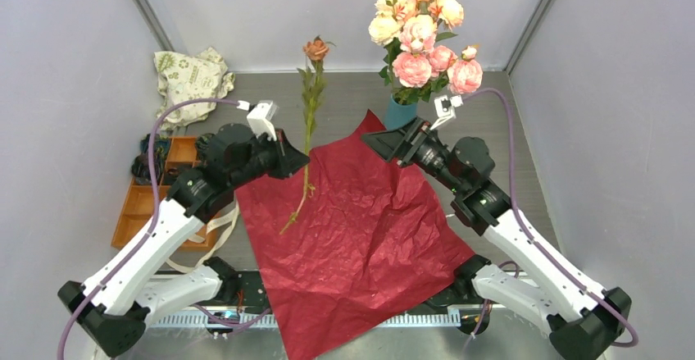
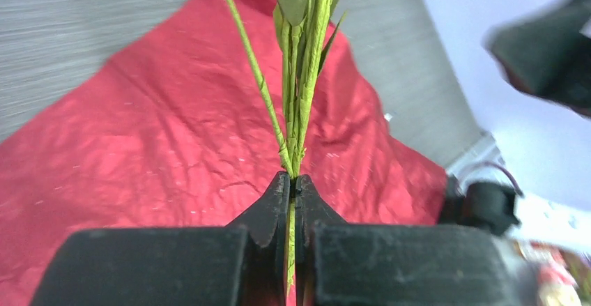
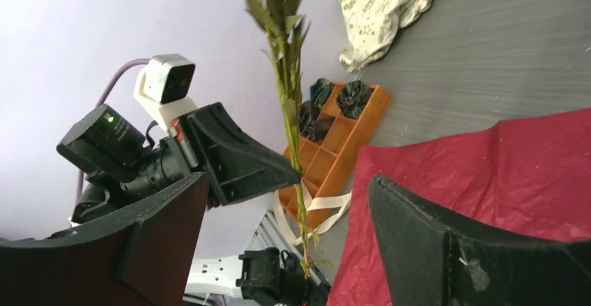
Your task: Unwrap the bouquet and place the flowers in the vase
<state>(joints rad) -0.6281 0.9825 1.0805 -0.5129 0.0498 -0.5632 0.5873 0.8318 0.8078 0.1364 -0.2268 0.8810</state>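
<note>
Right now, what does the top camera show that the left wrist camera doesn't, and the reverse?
Only the top view: the blue vase holding most of the roses, the held flower's bloom, the orange tray and the cloth bag. Only the left wrist view: the left hand pinched shut on the stem. Both: that flower's stem and the flat red paper.

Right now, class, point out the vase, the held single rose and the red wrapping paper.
vase (image 1: 398,116): top view, its bare teal side.
single rose (image 1: 316,49): top view, its peach head.
wrapping paper (image 1: 361,237): top view, its crinkled middle.
</note>
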